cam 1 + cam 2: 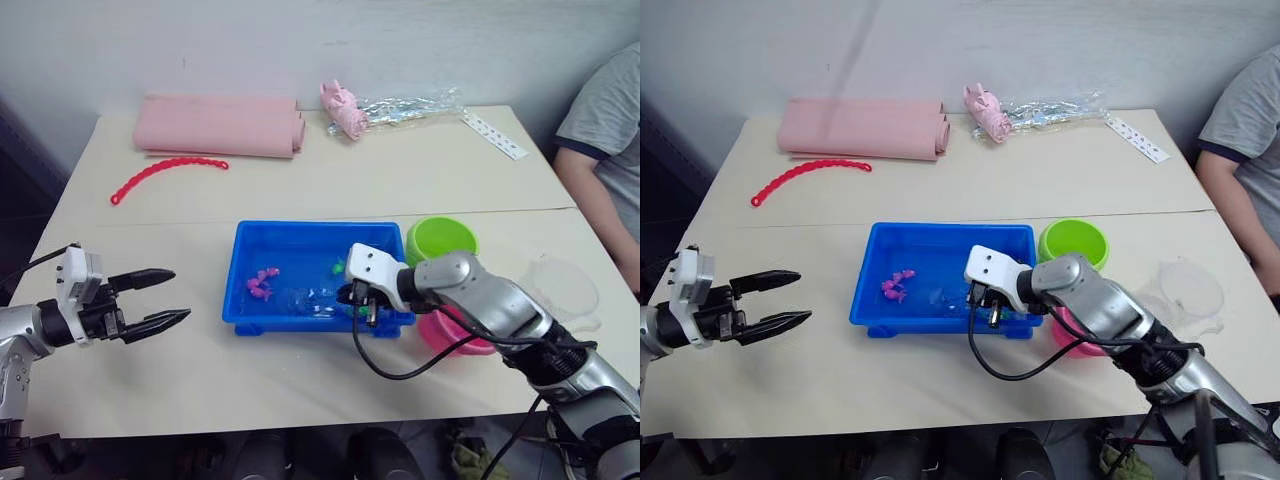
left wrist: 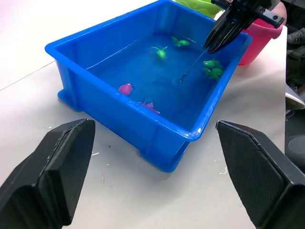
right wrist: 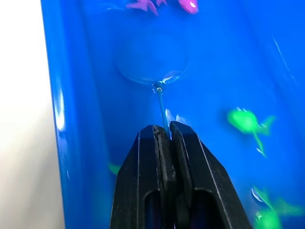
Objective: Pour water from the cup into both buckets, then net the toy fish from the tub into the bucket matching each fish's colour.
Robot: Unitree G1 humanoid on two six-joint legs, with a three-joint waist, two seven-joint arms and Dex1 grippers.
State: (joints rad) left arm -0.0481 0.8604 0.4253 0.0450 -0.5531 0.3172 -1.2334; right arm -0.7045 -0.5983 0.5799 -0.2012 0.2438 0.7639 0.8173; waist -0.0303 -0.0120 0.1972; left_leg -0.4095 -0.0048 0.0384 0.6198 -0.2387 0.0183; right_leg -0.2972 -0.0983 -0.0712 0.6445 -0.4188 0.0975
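Worktop (image 1: 300,380) carries the blue tub (image 1: 250,300) in its middle, with water inside. Just beside the tub's right end stand the green bucket (image 1: 441,239) and, nearer to the robot, the pink bucket (image 1: 450,338). The clear cup (image 1: 566,288) stands further right. The right hand (image 3: 165,136) is over the tub, its fingers closed on the thin handle of the net (image 3: 150,64), whose hoop lies in the water. The left hand (image 1: 160,298) hovers left of the tub, fingers wide apart, holding nothing. Pink fish (image 1: 260,285) and green fish (image 2: 162,51) lie in the tub.

Two buckets (image 1: 441,240), one tub (image 1: 243,300), one net (image 3: 151,62)
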